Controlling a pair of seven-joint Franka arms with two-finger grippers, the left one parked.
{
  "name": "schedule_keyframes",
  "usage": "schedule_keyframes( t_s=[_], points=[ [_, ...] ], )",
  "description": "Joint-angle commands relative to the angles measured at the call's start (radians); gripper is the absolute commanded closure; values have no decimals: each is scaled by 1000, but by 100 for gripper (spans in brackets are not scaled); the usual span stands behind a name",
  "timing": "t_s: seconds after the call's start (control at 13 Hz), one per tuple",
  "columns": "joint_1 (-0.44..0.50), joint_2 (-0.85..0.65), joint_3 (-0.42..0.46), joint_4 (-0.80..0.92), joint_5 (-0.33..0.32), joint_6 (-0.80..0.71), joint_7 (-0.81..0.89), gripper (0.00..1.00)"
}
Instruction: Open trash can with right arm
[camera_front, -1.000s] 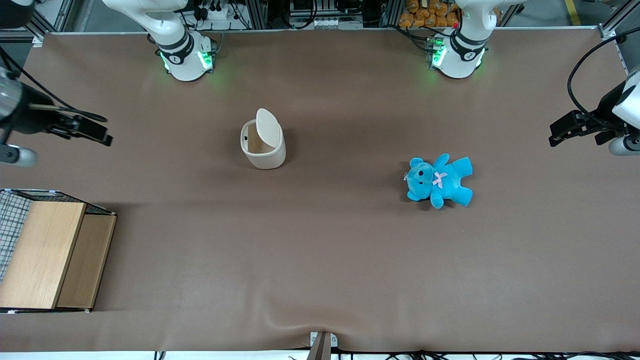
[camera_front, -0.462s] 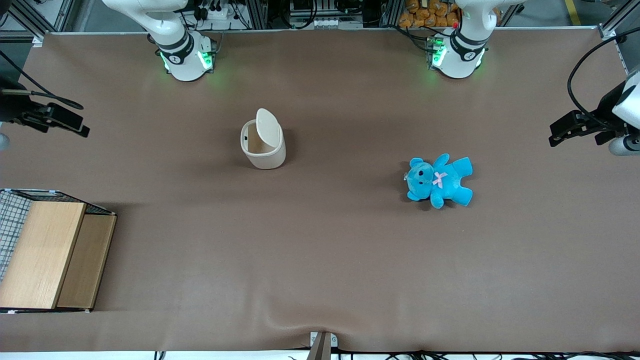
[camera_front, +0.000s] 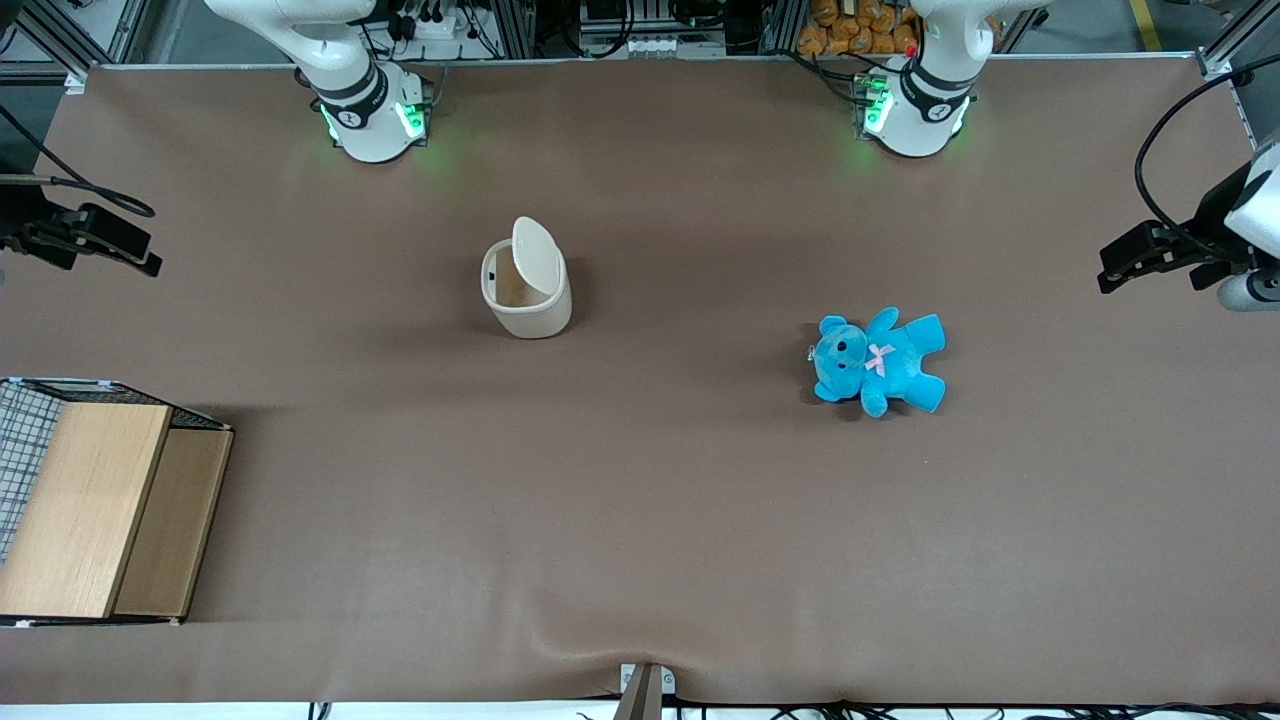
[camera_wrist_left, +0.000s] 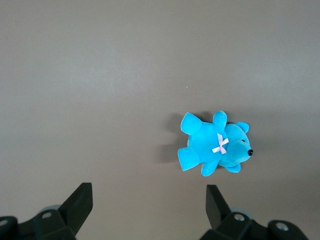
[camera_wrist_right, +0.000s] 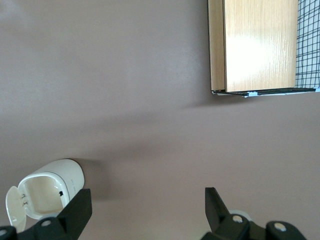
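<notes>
One trash can (camera_front: 527, 290), one blue teddy bear (camera_front: 878, 361), one wooden box (camera_front: 100, 510), one working gripper (camera_wrist_right: 145, 210), fingers spread.

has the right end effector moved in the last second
Yes. In the front view the right end effector has drawn away from the trash can, toward the working arm's end of the table, fingers open. The trash can stayed put, lid up.

The gripper (camera_front: 140, 262) has drawn farther from the trash can (camera_front: 527, 290); fingers spread.

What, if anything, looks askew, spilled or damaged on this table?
Nothing stands out. The trash can stands upright with its lid flipped up, the blue teddy bear lies flat, and the gripper, fingers apart, hangs over the working arm's end of the table.
</notes>
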Motion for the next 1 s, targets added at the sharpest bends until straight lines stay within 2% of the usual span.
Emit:
schedule_keyframes(
  t_s=[0.0, 0.92],
  points=[
    [-7, -23, 1, -21, -18, 23, -32, 0],
    [-10, -19, -46, -28, -15, 72, -77, 0]
  ],
)
